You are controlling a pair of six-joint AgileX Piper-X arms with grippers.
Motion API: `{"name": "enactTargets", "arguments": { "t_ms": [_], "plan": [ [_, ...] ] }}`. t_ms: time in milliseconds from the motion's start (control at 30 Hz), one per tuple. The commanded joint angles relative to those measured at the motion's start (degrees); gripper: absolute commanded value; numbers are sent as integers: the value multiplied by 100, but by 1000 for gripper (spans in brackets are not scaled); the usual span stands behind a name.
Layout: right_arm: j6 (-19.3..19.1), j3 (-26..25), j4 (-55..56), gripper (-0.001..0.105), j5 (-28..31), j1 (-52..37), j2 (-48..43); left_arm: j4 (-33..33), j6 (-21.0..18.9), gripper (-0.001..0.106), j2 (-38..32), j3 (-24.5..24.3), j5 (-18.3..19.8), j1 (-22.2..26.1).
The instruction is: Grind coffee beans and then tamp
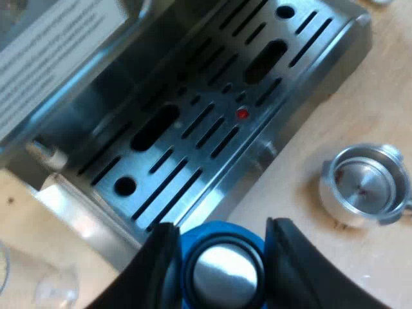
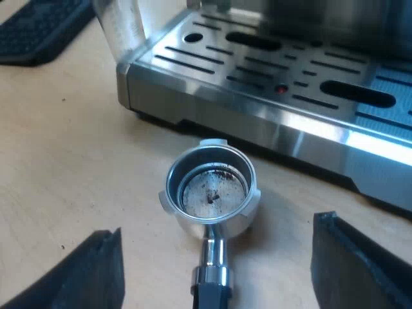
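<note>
- Left gripper pinches the blue tamper near the front edge of the machine.
- Right gripper, fingers spread wide, flanks the handle of the holder, which lies on the table beside the machine.

Tamper is blue with silver centre. Drip tray is brushed silver with dark parallel slots, one red dot. Holder is silver.

R tool spread wide astride holder, maybe few grounds inside; near machine front.
</note>
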Motion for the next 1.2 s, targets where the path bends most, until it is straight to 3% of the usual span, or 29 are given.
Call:
{"name": "enactTargets", "arguments": {
  "t_ms": [33,167,300,467,800,933,1200],
  "plan": [
    [-288,-30,-249,62,-246,13,-20,-10,-6,0,-61,133,32,57],
    [-344,-30,-408,62,-503,13,-20,-10,-39,0,-61,316,32,56],
    [-371,-30,-641,62,-788,13,-20,-80,-81,0,-61,824,32,56],
    [-687,-30,-885,62,-1012,13,-20,-399,-80,0,-61,1179,82,56],
    [-754,-30,-938,62,-1011,13,-20,-1611,-80,0,-68,2203,170,56],
    [-754,-30,-938,62,-1023,13,-20,-2073,-80,0,-37,2447,170,56],
    [-754,-30,-927,62,-1023,13,-20,-2689,-142,0,500,2463,34,56]
  ]
}}
